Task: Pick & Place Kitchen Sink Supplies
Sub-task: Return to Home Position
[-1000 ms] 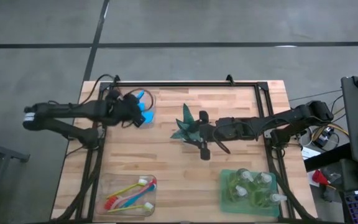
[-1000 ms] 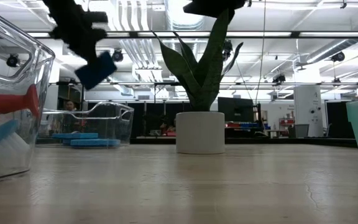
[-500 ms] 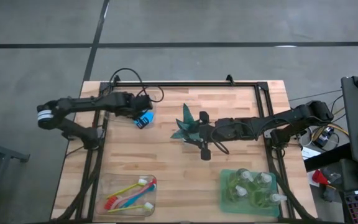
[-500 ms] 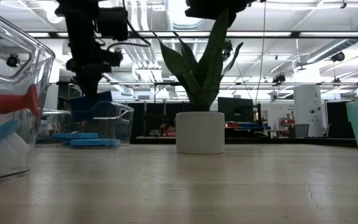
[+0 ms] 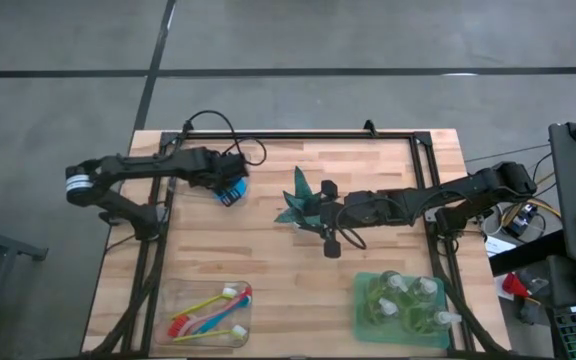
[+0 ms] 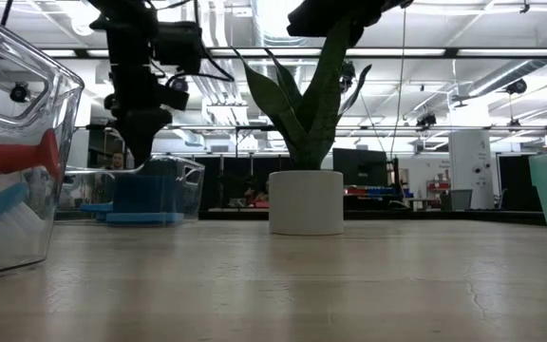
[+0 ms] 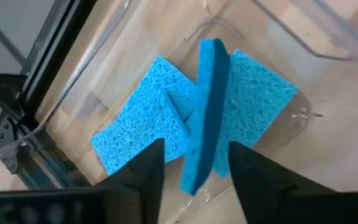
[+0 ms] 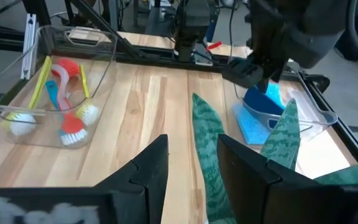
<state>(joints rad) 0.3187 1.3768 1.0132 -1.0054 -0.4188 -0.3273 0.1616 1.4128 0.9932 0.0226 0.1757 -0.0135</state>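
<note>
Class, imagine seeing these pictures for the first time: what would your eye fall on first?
Probably the bright blue sponge standing on edge in the clear bin at the table's left edge, below the open left tool. Then the spiky green plant mid-table, with the right tool hovering beside it.

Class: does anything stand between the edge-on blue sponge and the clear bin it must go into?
Nothing visible does. The blue sponge is inside the clear bin, standing edge-on over two flat sponges, directly below the open left end effector.

Left pincer above clear bin
</note>
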